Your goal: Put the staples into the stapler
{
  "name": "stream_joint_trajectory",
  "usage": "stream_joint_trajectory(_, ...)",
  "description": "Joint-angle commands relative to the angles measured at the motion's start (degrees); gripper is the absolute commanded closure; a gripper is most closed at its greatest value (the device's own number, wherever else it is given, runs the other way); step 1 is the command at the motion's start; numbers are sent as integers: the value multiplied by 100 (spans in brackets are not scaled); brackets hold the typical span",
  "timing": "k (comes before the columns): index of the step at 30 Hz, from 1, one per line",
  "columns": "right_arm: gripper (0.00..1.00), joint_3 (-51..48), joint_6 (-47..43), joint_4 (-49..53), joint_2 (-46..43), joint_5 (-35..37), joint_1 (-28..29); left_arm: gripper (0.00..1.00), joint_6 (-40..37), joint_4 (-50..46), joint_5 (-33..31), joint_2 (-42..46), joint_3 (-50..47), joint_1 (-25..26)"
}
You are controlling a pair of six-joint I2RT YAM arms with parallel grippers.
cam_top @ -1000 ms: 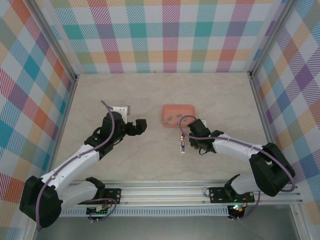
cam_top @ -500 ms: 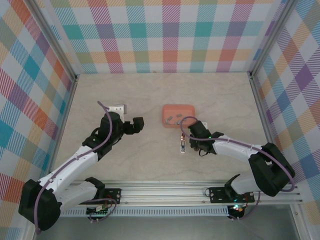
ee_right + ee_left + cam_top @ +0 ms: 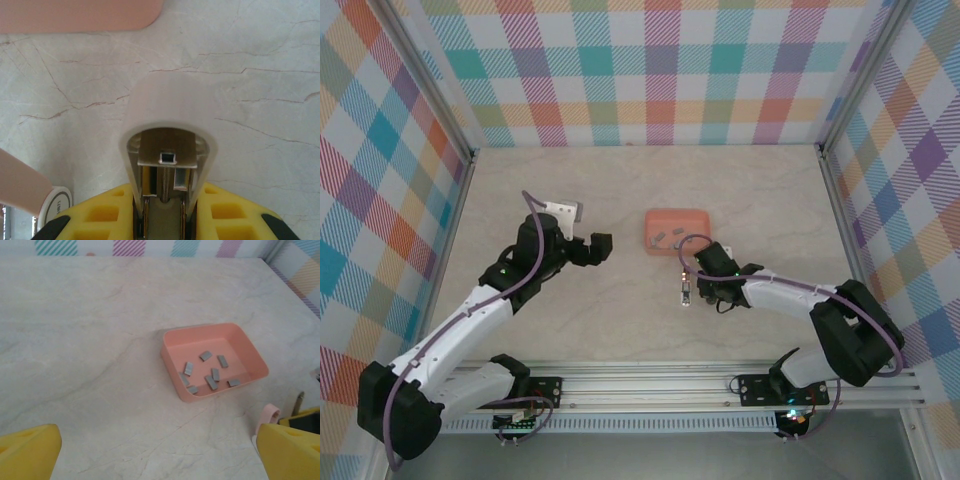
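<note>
The right claw [image 3: 167, 216] is clamped on one pale pink stapler [image 3: 169, 107], with a yellow finger [image 3: 102, 215] pressed against each side of its body. Inside the stapler's shell, one metal channel with a thin rod is seen end-on. In the overhead view this claw [image 3: 704, 287] is held low over the bench [image 3: 620, 320], and the stapler [image 3: 686, 291] is seen at its tip, just in front of one coral-pink tray [image 3: 677, 221] and apart from it.

The left claw [image 3: 157, 452] is spread wide, with nothing between its two yellow fingers [image 3: 27, 452]. It is held above the bench, well to the left of the tray, and is pointed towards it.

The staples [image 3: 210, 382] are in the tray [image 3: 170, 359], scattered loose over its floor. About eight short grey strips can be counted there, mostly towards the near side. None is seen outside the tray, and none can be made out in the stapler's channel.
</note>
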State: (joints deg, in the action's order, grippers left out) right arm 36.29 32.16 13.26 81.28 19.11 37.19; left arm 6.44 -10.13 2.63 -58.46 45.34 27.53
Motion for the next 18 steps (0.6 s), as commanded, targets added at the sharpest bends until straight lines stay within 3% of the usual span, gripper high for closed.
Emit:
stream_joint_trajectory(1, 77, -69, -43, -75, 42, -78, 33, 0, -722, -317, 466, -78, 347, -51)
stream_joint_trajectory(4, 71, -69, -45, -66, 46, -83, 36, 0, -1123, -445, 832, -232, 520, -46)
stream_joint_trajectory(9, 58, 69, -35, 188, -84, -56, 33, 1, -960, -269, 836, -495, 436, -47)
stream_joint_trajectory(18, 55, 1156, -594, 1463, -986, -258, 36, 1, -917, -141, 496, -558, 256, -52)
